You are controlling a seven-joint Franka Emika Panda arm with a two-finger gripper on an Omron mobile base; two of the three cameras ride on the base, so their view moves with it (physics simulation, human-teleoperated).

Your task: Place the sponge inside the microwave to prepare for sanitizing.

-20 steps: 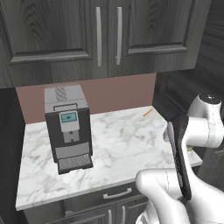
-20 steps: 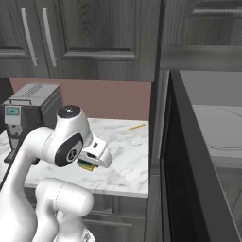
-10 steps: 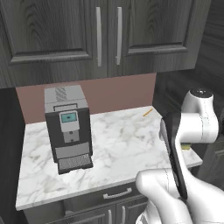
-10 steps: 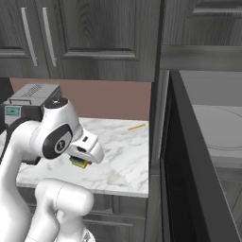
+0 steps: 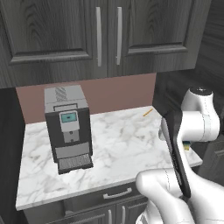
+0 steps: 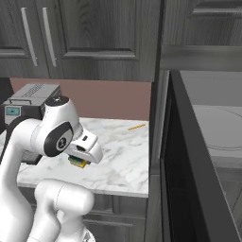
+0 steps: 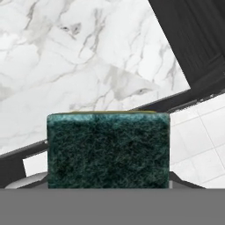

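The sponge (image 7: 107, 149), dark green on top over a yellow base, is held in my gripper (image 6: 78, 162), which is shut on it. It hangs just above the front edge of the marble counter (image 6: 118, 160); the sponge (image 6: 78, 163) peeks out under the white hand. In the left base view a corner of the sponge (image 5: 187, 147) shows behind the arm. The microwave (image 6: 212, 90) stands to the right with its black door (image 6: 189, 179) swung open toward me, showing a light grey interior and round turntable (image 6: 222, 134). The sponge hides my fingertips.
A grey-black coffee machine (image 5: 68, 127) with a small blue screen stands on the counter's left. A thin yellow-orange stick (image 5: 148, 112) lies near the back wall. Dark wall cabinets (image 5: 105, 35) hang above. The open door's edge (image 5: 175, 153) juts out beside the arm.
The hand has swung a little leftward in the right base view, carrying the sponge with it. The grip is unchanged.
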